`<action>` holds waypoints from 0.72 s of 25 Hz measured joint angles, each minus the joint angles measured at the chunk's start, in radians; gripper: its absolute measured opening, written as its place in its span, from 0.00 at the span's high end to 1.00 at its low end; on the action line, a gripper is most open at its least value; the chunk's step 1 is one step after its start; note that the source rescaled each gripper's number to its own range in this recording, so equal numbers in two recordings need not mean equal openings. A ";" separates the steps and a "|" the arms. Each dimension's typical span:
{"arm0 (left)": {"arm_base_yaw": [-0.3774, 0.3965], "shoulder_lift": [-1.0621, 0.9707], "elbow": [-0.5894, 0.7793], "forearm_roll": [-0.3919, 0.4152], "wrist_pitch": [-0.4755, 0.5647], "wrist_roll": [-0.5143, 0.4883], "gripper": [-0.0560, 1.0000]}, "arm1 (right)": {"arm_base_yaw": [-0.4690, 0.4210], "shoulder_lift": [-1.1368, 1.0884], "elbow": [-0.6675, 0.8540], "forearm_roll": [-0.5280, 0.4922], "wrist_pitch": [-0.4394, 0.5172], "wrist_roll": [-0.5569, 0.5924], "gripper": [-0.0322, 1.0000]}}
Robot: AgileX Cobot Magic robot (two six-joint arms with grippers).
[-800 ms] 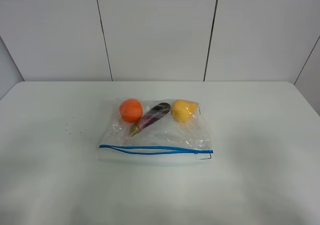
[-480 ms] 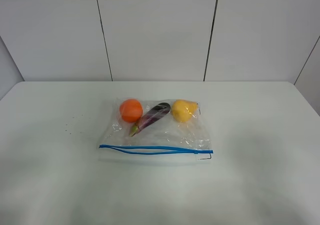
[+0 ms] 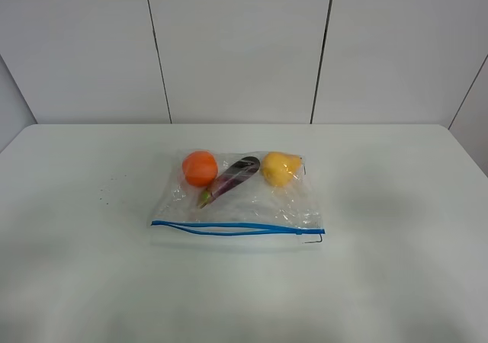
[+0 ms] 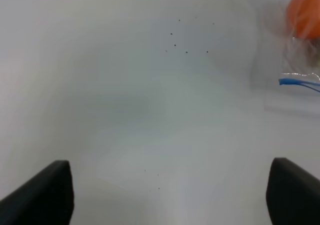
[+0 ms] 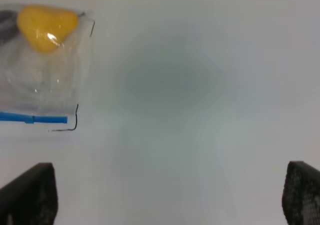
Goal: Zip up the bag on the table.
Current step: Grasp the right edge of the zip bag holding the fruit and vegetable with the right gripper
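The bag [image 3: 244, 206] lies flat in the middle of the table [image 3: 396, 206], clear plastic with a blue zipper strip [image 3: 236, 228] along its near edge. The strip shows as two blue lines slightly apart over most of its length. Inside are an orange [image 3: 200, 168], a purple eggplant [image 3: 231, 178] and a yellow pear [image 3: 279, 168]. Neither gripper shows in the exterior high view. My left gripper [image 4: 170, 195] is open above bare table, apart from the bag's orange end [image 4: 305, 15]. My right gripper [image 5: 165, 195] is open above bare table, apart from the bag's pear end [image 5: 46, 25].
A thin black corner mark [image 3: 320, 238] sits at the bag's near right corner, and it shows in the right wrist view [image 5: 75, 120]. Small black specks [image 4: 185, 40] dot the table left of the bag. White wall panels [image 3: 236, 46] stand behind the table.
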 joint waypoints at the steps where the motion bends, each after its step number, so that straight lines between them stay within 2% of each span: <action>1: 0.000 0.000 0.000 0.000 0.000 0.000 0.00 | 0.000 0.062 -0.026 0.007 -0.001 0.000 0.00; 8: 0.000 0.000 0.000 0.000 0.000 0.000 0.00 | 0.000 0.524 -0.203 0.082 -0.050 -0.013 0.00; 12: 0.000 0.000 0.000 0.000 0.000 0.000 0.00 | 0.000 0.751 -0.271 0.170 -0.087 -0.085 0.00; 18: 0.000 0.000 0.000 0.000 0.000 0.000 0.00 | 0.000 1.023 -0.301 0.475 -0.136 -0.334 0.00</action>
